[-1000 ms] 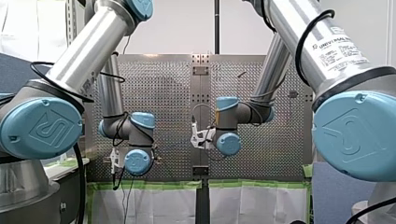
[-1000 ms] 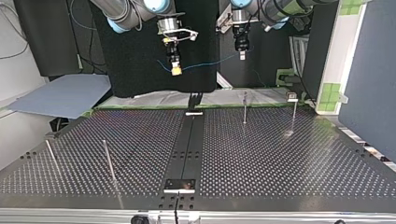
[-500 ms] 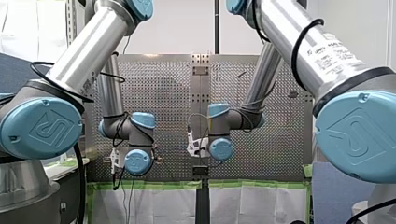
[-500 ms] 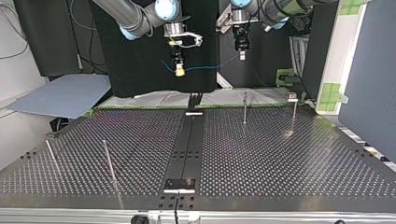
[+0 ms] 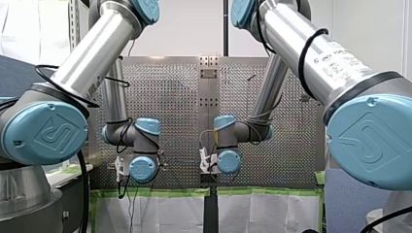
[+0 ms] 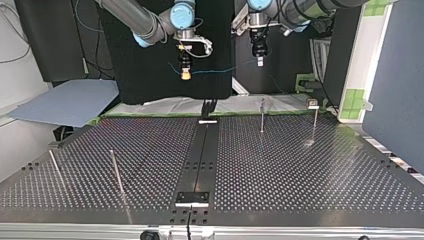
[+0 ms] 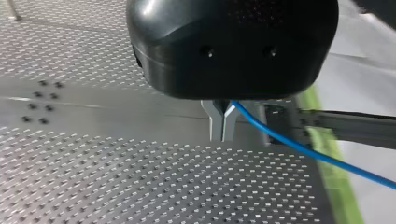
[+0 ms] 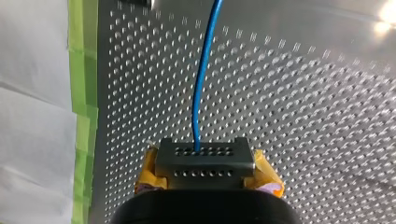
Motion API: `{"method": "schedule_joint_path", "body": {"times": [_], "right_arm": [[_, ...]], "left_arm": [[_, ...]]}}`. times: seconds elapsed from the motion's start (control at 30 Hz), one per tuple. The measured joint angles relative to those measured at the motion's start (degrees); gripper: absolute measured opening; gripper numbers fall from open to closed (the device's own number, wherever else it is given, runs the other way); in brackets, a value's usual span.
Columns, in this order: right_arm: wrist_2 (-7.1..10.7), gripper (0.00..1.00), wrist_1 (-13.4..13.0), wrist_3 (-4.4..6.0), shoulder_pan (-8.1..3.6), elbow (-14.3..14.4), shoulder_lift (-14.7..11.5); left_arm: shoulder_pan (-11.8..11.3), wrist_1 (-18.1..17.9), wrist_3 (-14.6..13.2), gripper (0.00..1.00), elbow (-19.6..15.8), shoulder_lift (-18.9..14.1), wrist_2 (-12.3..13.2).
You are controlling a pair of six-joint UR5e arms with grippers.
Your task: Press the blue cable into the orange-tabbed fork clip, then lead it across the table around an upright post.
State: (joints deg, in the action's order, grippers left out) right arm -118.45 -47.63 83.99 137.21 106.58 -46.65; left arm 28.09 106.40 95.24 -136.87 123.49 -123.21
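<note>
Likely light and limp, the thin blue cable (image 8: 196, 130) spans the air beyond the perforated metal table's (image 6: 300, 165) far edge in the top view, with my black metal-fingered left gripper (image 7: 222, 135) and yellow-padded right gripper (image 8: 205, 158) each clamped on it, so short, taut holds seem best.

Our perforated table (image 6: 300, 170)
We see a dark strip (image 6: 202, 150) down its middle, near posts (image 6: 116, 170) at the top view's left and far posts (image 6: 262, 116) at its right (all thin, upright or slightly tilted).
</note>
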Motion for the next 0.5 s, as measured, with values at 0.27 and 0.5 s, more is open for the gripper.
{"method": "schedule_joint_path", "body": {"times": [0.27, 0.5], "right_arm": [[1.30, 0.00, -0.4, 2.67, -0.31, -3.7, 1.5], [4.64, 0.00, -3.1, 5.29, -1.01, -6.7, 3.0]], "left_arm": [[-3.9, -3.9, 3.9, 0.00, 0.1, -0.2, 3.6], [-7.3, -6.8, 6.1, 0.00, 0.0, -0.2, 6.9]]}}
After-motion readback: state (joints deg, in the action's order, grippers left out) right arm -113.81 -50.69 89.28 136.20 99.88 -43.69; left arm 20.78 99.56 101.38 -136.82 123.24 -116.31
